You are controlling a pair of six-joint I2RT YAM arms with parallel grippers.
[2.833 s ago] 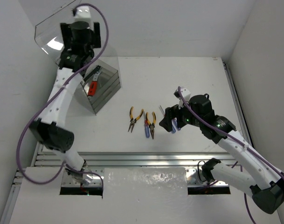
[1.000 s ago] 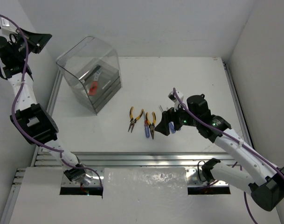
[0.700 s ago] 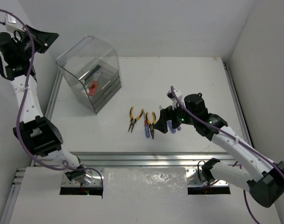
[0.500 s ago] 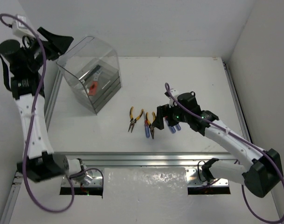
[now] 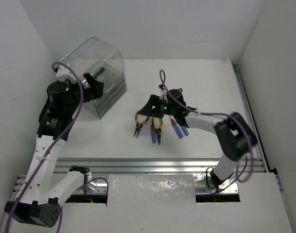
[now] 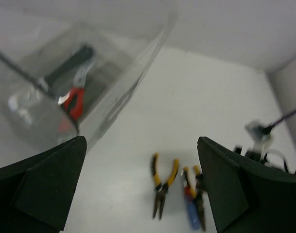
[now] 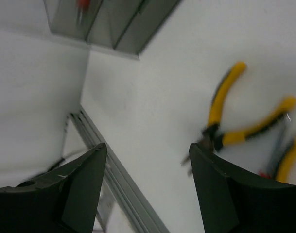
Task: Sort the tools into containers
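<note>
Right wrist view: right hand (image 7: 147, 146), spread and empty, hovers near the pliers (image 7: 217, 136) on the desk (image 7: 152, 73). They look like stiff steel, probably light; grip across both yellow handles.

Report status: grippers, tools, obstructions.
Left gripper open, empty, near clear box. Right gripper open, empty, over yellow-handled pliers. Pliers and blue-handled screwdrivers on table, unsorted. Nothing blocking them.
</note>
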